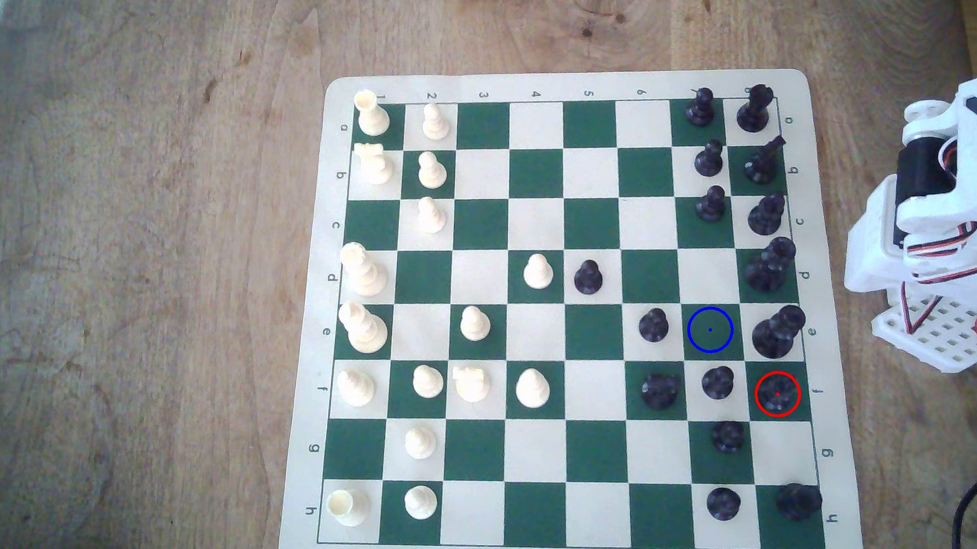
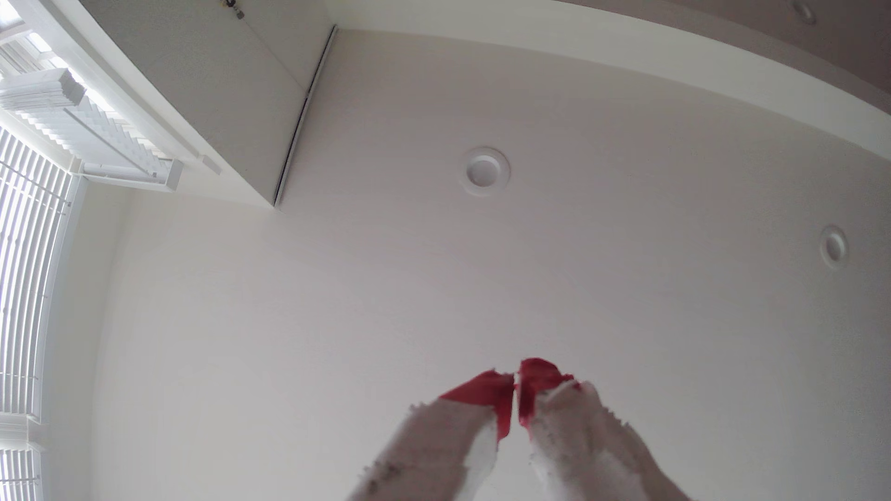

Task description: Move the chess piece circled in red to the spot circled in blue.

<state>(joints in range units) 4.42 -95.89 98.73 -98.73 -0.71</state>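
Wooden table [image 1: 129, 244] is carrying a board [image 1: 836, 339] lettered a–h, numbered 1–8; the chess piece [image 1: 777, 394] is sitting at five o'clock of the spot [image 1: 710, 330], a pawn and a king flanking the way between; the gripper [image 2: 516, 380] is pointing at the ceiling [image 2: 337, 289], tips together.

Indoor room, likely a home or small office. Wrist view: white ceiling [image 2: 530, 270] with recessed lights [image 2: 487, 172], white slatted window blinds [image 2: 29, 270] at the ceiling's edge, a beige wall panel [image 2: 202, 86] next to the blinds. Exterior view: worn wooden table [image 1: 129, 244] bearing a roll-up chess mat [image 1: 847, 455].
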